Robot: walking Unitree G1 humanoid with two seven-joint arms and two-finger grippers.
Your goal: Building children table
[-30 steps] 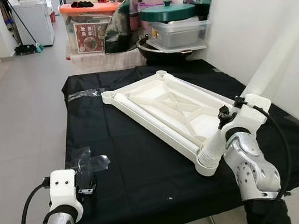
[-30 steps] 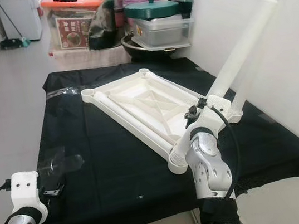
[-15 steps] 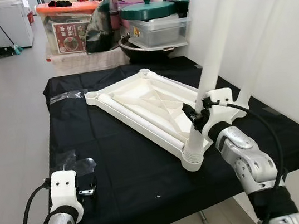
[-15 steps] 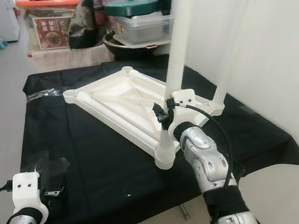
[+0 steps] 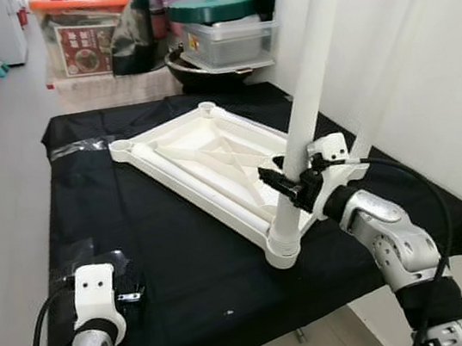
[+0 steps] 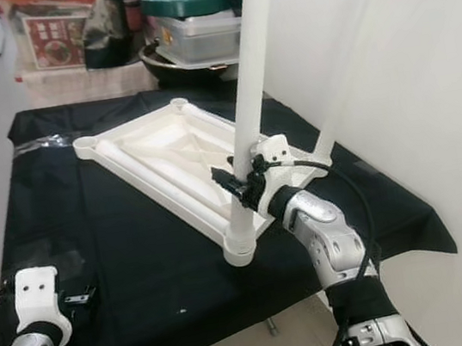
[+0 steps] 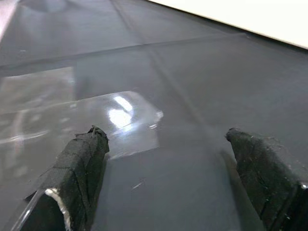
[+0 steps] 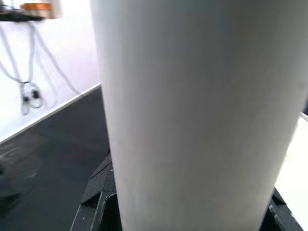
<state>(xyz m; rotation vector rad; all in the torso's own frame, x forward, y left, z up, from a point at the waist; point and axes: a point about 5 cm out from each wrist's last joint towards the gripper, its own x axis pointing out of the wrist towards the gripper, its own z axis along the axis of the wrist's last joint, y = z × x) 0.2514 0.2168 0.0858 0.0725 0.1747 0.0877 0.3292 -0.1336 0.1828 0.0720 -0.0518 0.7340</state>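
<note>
A white plastic tabletop (image 5: 197,148) lies upside down on a table draped in black cloth (image 5: 133,218). My right gripper (image 5: 298,185) is shut on a white leg (image 5: 308,74), low on its length. The leg stands nearly upright, with its foot in the near corner socket (image 5: 282,252). In the right wrist view the leg (image 8: 192,96) sits between my black fingers (image 8: 96,207). A second white leg (image 5: 394,70) stands in the corner by the wall. My left gripper (image 7: 168,163) hangs open just above the cloth at the near left, holding nothing.
Clear tape patches (image 7: 72,115) lie on the cloth under my left gripper. Storage boxes (image 5: 79,30), a green-lidded container (image 5: 211,9) and a dark pan crowd a cloth-covered stand beyond the table's far end. A white wall runs close along the right side.
The leg in my right gripper has swung up from a strong lean toward the wall to near upright in the corner socket. The camera has shifted. My left arm stays put.
</note>
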